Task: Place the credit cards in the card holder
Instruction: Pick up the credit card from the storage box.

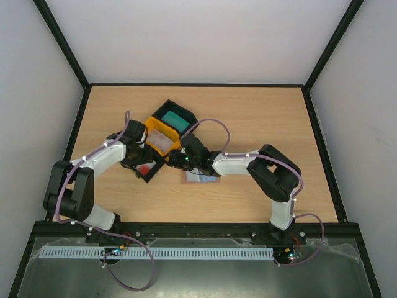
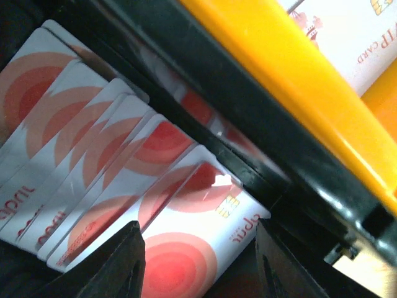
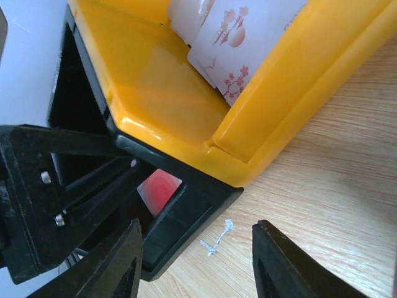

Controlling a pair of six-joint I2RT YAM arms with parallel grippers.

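Looks barely started, tbh. Can't spot a single card tucked into the small flat brownish rectangular card holder (image 1: 198, 177). Find it on the light wooden table (image 1: 267, 118), at 4 o'clock from the trays, mostly hidden under the right arm (image 1: 232, 164). So can't rule out one already inside either. Pretty much everything left to do, judging by this.

Got three batches of thin plastic credit cards, all parked in open trays lined up on a diagonal:
- teal cards (image 1: 175, 118) in a black tray (image 1: 186, 109) at the 1 o'clock end
- pale pinkish-white cards (image 3: 229, 37) with little blossom prints, in the glossy yellow plastic tray (image 3: 161, 81) in the middle
- red-and-white cards (image 2: 93, 124) in a second black tray (image 2: 248, 112) at the 7 o'clock end

Up close on the red-and-white bunch: fanned out, overlapping, leaning on one another. Concentric red circles on white, a gold chip on the nearest one, shiny enough to throw glare. Looks slippery and thin, so probably fiddly to separate just one.

Got the left gripper (image 2: 197, 239) down in that second black tray, fingers apart on either side of the nearest card, nothing visibly clamped. Got the right gripper (image 3: 197, 236) just off the corner of the trays, jaws spread over bare wood, holding nothing.

Guessing the current step: grabbing the first red-and-white card, then over to the holder at 3 o'clock.
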